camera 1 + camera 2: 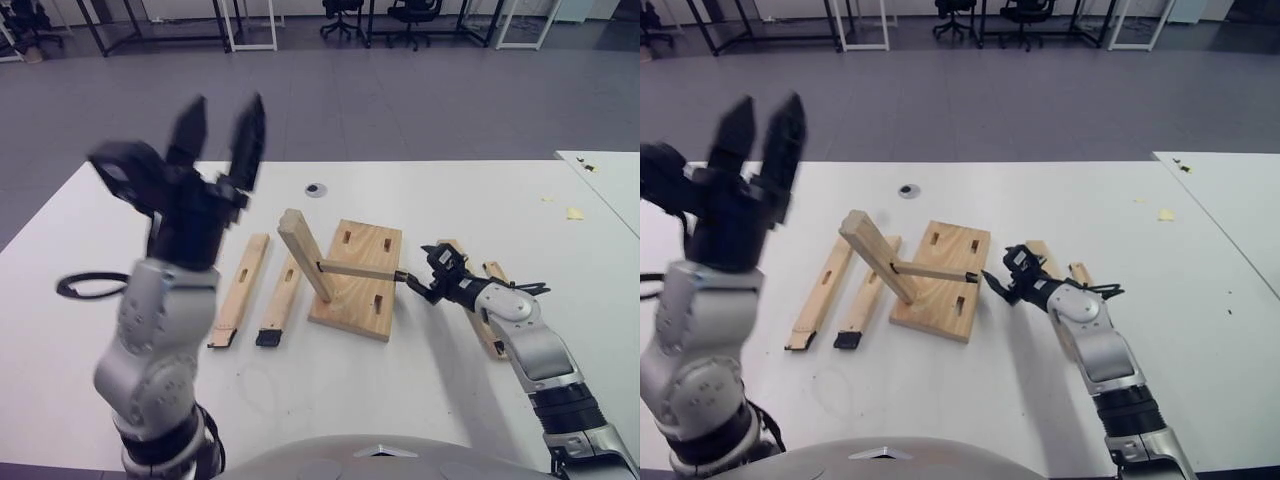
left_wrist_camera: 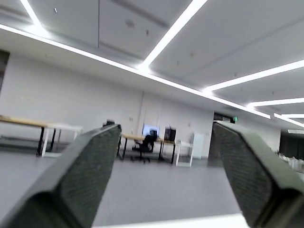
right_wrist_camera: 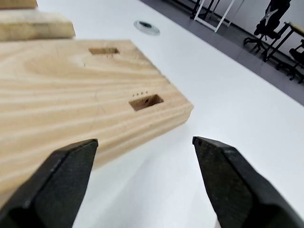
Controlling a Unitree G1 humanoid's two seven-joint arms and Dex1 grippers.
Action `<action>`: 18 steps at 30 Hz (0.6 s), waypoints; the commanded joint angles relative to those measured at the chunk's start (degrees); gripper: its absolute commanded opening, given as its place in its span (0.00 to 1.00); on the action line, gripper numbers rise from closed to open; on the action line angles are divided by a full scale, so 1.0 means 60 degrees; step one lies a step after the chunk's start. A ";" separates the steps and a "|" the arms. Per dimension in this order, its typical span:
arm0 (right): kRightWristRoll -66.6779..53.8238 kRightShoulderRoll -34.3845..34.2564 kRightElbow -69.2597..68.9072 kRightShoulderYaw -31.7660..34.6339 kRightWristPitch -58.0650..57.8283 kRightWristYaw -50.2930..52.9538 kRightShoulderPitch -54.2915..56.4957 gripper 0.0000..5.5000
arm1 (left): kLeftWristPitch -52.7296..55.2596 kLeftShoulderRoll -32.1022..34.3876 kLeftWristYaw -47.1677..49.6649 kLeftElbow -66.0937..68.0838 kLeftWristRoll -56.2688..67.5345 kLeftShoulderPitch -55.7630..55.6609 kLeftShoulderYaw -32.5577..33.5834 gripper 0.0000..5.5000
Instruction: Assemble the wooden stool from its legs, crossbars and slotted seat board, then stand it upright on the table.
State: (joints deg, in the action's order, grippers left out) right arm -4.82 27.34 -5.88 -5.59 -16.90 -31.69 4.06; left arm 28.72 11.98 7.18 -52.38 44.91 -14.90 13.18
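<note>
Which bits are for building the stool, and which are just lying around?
Stool bits: slotted seat board, leg with crossbar, two loose legs, more wooden pieces.
Lying about: round table cap, yellow scrap.

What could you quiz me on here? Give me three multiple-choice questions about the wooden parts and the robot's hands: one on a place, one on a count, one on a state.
1. Where is the seat board?
A. Lying flat on the table
B. Standing on its edge
C. On the floor

2. How many loose legs lie flat just left of the seat board?
A. One
B. Two
C. Four

3. What state is the left hand in?
A. Shut on a leg
B. Open and empty
C. Shut on a crossbar

Answers:
1 A: its wide face rests on the tabletop.
2 B: two lie side by side there.
3 B: it is raised above the table, spread wide with nothing in it.
</note>
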 commanded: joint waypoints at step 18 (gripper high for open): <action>-0.0455 0.1198 -0.0554 -0.2003 -0.0033 -0.3419 -0.0866 0.68 | 0.1457 0.2258 -0.3112 0.3559 -0.2354 0.4056 -0.2156 0.77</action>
State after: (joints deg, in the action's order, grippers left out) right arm -10.79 32.75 -12.03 -16.44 -16.51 -52.77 -1.66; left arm 35.64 25.95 -11.08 -29.68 30.78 8.54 1.20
